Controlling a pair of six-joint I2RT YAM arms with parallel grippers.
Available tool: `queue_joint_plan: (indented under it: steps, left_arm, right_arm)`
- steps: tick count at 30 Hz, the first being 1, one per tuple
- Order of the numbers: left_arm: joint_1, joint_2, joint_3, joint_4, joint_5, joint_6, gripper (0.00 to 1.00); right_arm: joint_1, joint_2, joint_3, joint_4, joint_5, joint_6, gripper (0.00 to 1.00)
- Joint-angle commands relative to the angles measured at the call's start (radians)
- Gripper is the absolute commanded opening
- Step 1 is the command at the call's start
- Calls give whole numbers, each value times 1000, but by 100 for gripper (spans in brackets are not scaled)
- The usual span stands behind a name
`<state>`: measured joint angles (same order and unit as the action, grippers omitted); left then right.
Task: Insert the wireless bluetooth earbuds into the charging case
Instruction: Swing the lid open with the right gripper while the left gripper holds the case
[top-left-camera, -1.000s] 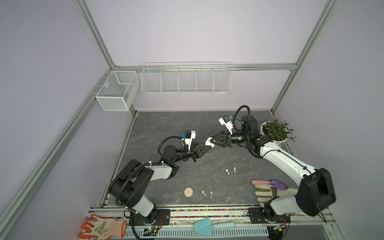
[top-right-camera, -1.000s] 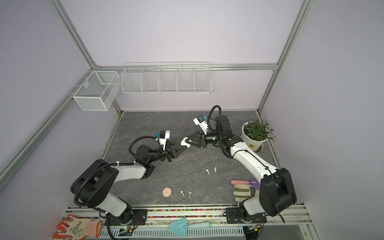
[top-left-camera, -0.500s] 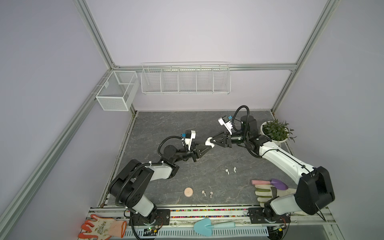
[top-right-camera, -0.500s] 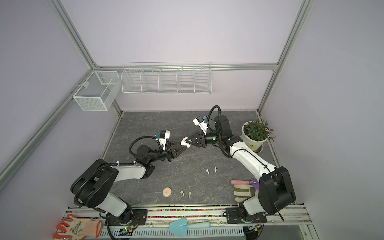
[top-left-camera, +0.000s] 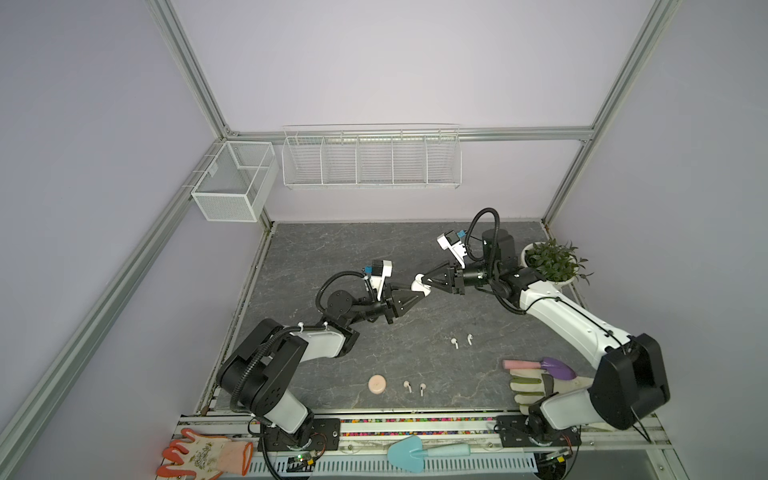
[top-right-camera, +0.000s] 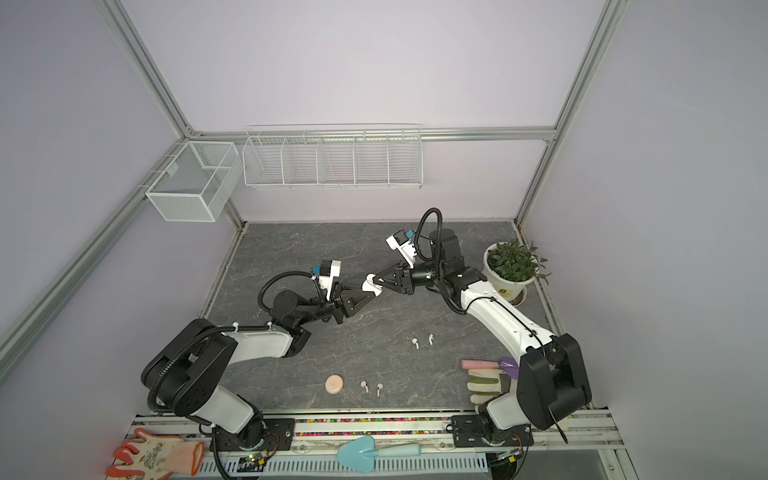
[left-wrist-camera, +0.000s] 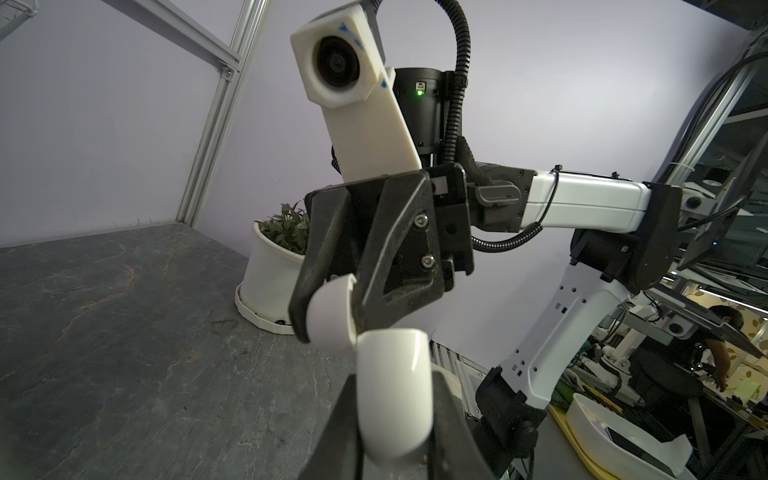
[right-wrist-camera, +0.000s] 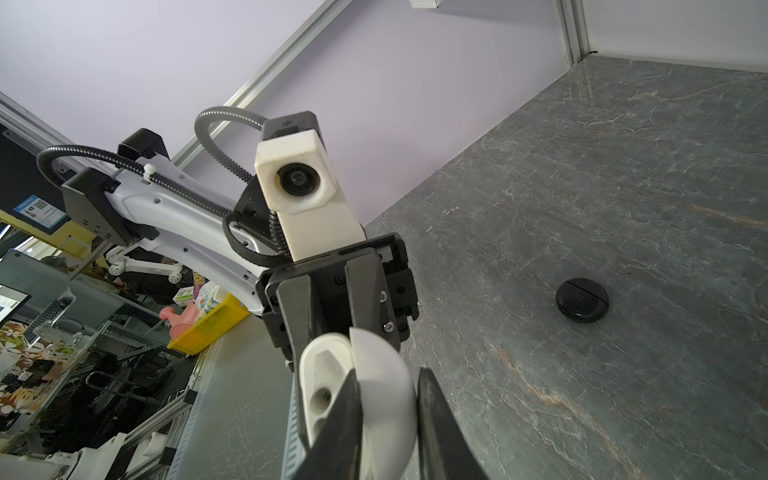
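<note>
- While both arms hang in the air over the middle of the table (top-left-camera: 332, 257), they hold one white charging case (top-left-camera: 419, 286) between them, well above the stone top.
- The left gripper (left-wrist-camera: 395, 415) pinches the bottom half of the case, with a finger tight on each side.
- The right gripper (left-wrist-camera: 332, 311) still squeezes the lid (right-wrist-camera: 380, 370). The arms have hardly moved.
- The lid is swung open. A little hole (right-wrist-camera: 322, 397) for an earbud shows inside.
- I think this means the case is open and ready, but nothing is in it yet.
- The white earbuds (top-left-camera: 454, 343) lie side by side on the table, well apart from the case.
- The pink earbuds (top-left-camera: 407, 386) lie near the front edge, just beside a round pink case (top-left-camera: 377, 384).
- A black case (right-wrist-camera: 582, 300) sits shut on the table. I cannot see any black earbuds.
- Next, one gripper will have to let go and pick up a tiny earbud. The case could tip or slip then.
</note>
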<state>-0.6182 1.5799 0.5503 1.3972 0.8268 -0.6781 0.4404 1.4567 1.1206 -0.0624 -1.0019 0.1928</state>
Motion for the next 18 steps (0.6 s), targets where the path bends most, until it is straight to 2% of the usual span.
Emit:
queue_joint_plan:
  steps: [1,7,10,14,18]
  left_arm:
    - [3,14,31,19,-42,-21,36]
    - [3,6,16,20,-57,-27,56]
    - [5,-2,-4,19,-66,-17,61]
    - [11,-13,-51,19,-92,-7,64]
    - [12,-65,-87,16,-27,42,67]
  right_arm:
    - [7,-30,28,-68,-26,-44,21]
    - [6,-27,64,-146,3,-107,20]
    - [6,-26,69,-157,11,-128,19]
    - [2,-29,143,-332,67,-285,19]
    - [1,-14,221,-487,99,-440,19]
